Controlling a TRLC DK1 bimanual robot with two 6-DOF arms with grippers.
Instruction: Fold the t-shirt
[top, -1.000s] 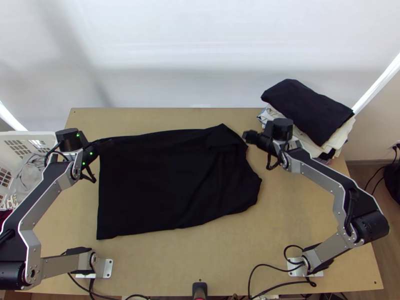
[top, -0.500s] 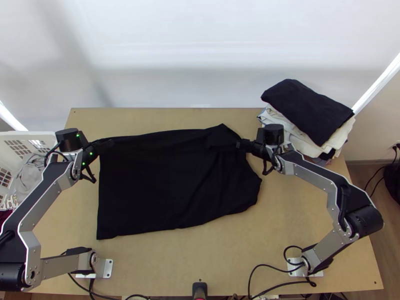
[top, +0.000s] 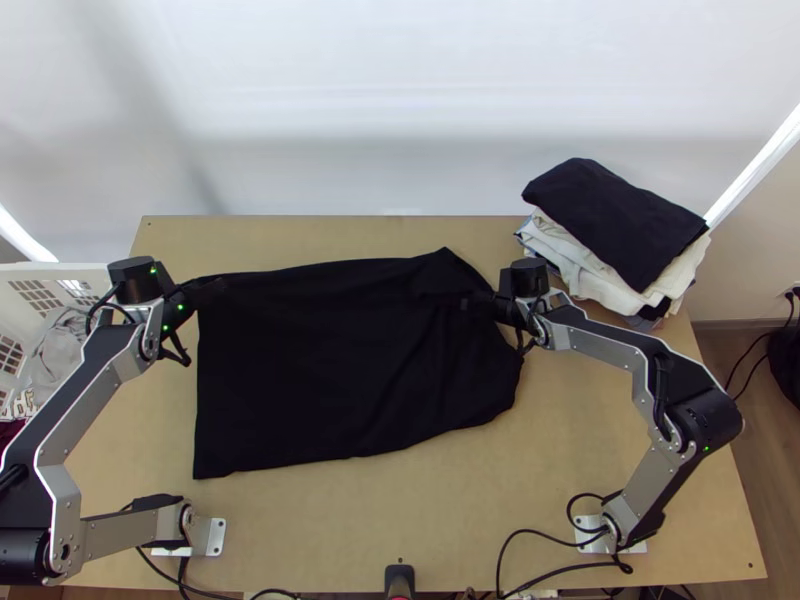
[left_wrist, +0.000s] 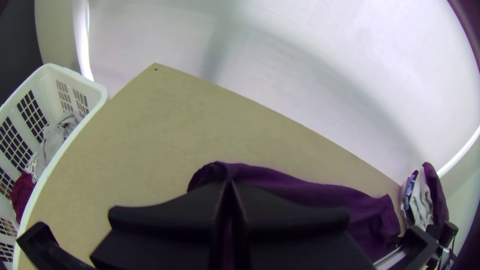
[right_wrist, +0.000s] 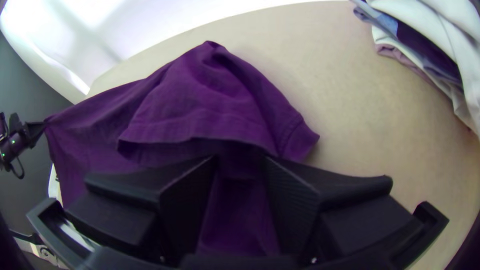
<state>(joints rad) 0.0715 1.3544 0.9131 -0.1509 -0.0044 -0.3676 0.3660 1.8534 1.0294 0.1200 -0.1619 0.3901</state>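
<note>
The silver-grey arms (top: 608, 348) have black joints (top: 712, 416) and cables (top: 661, 388).

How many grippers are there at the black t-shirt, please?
2. The left gripper is shut on the far left corner of the t-shirt; the right gripper is open over its right part, beside the folded-over flap.

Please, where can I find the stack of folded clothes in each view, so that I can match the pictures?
Top view: the stack is at the table's far right corner.
Left wrist view: the stack is past the far end of the t-shirt.
Right wrist view: the stack is across some tabletop from the t-shirt.
Shared landmark: the t-shirt.
</note>
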